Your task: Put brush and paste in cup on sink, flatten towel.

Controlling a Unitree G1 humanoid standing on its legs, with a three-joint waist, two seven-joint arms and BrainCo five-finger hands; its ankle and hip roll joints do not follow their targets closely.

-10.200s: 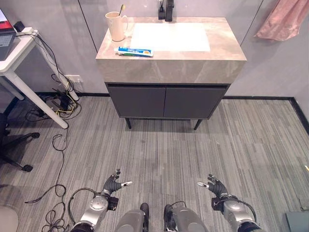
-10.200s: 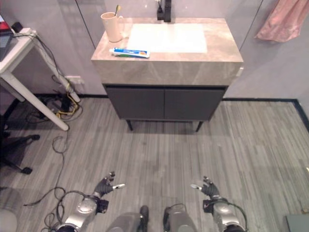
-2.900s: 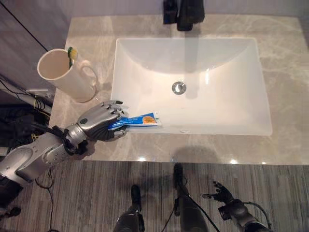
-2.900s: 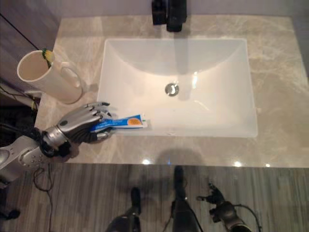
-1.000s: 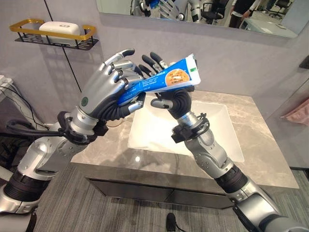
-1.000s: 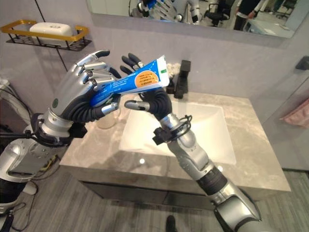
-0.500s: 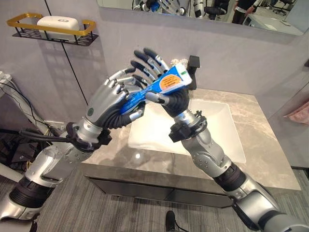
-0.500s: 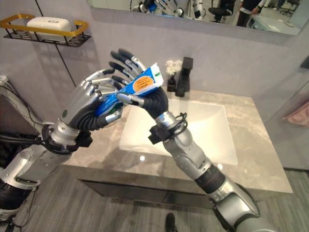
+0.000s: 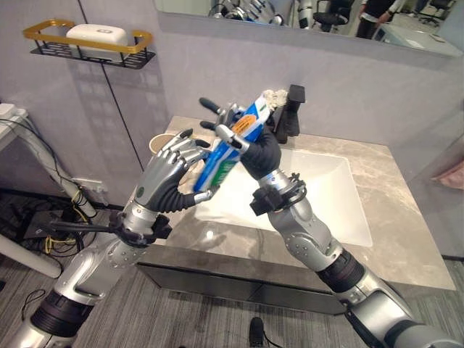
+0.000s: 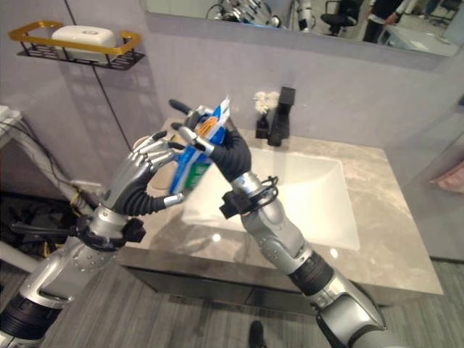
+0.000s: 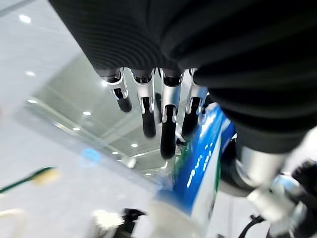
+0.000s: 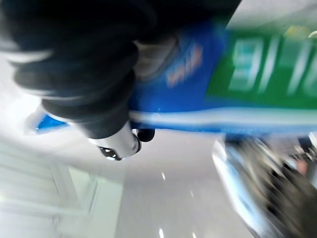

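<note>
The blue and white toothpaste tube (image 9: 221, 161) is up in the air over the counter's left part, steeply tilted with its cap end down. My right hand (image 9: 262, 152) is shut on its upper half, pinching it between thumb and fingers. My left hand (image 9: 168, 181) sits just left of the tube's lower end with its fingers (image 11: 167, 130) loosened and nearly straight, the tube (image 11: 203, 163) beside its palm. The beige cup (image 9: 154, 143) stands on the counter behind that hand. A green toothbrush (image 11: 29, 179) sticks out of the cup in the left wrist view. A pink towel (image 10: 453, 176) shows at the right edge.
Below my arms is the white basin (image 9: 319, 190) set in the marble counter (image 9: 395, 239), with a black faucet (image 9: 293, 116) at the back. A gold wall shelf (image 9: 90, 38) holding soap hangs at upper left. A mirror runs above the sink.
The tube has swung from lying across both hands to nearly upright, cap end down. My left fingers have loosened off it while the right hand keeps its pinch.
</note>
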